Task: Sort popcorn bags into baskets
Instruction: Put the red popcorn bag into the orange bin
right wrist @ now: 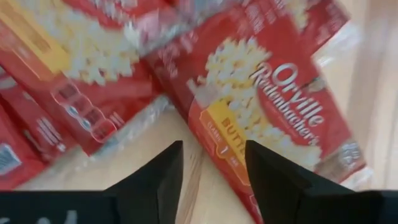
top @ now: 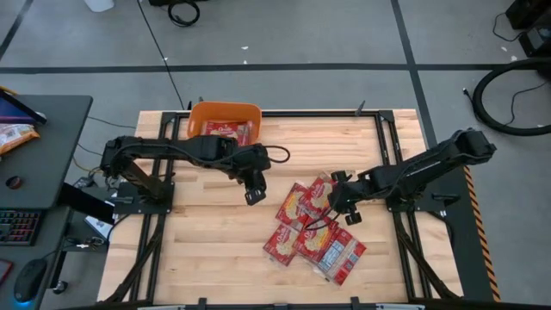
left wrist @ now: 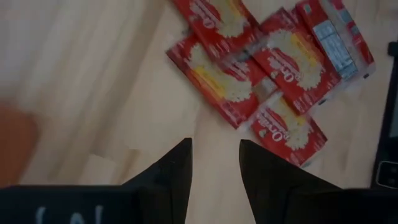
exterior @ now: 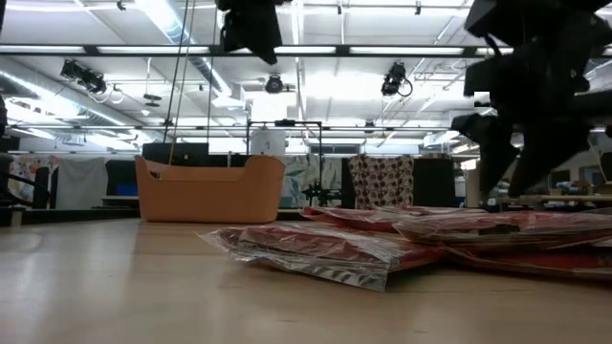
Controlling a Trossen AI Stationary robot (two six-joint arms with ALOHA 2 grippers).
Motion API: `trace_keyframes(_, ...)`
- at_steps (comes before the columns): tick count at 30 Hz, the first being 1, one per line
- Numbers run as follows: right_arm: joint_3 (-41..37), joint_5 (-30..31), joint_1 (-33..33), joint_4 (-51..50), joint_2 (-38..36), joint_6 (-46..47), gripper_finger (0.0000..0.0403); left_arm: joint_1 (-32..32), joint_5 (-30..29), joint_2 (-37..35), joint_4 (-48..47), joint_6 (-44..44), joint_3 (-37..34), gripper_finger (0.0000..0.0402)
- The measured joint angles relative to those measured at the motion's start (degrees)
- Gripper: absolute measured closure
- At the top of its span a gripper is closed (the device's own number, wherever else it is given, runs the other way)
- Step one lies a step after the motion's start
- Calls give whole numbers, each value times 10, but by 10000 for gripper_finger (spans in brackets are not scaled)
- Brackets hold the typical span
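High view shows the popcorn bags (top: 312, 231) lying in an overlapping heap on the wooden table (top: 207, 241), on its right half, while the orange basket (top: 224, 114) stands at the far edge and already holds at least one red packet. Left gripper (top: 253, 195) hangs over bare wood between the basket and the heap, its jaws open and empty. Right gripper (top: 341, 207) is over the heap's right edge, jaws open, with one bag (right wrist: 273, 93) directly under them.
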Motion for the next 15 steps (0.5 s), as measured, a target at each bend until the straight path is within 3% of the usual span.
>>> trace_keyframes(8, 0, 8, 0, 19, 75, -19, 220, 7, -49, 0, -11, 45, 78, 265)
trace_keyframes(15, 1, 59, 0, 33, 111, -16, 228, 7, -85, -1, -15, 78, 106, 265)
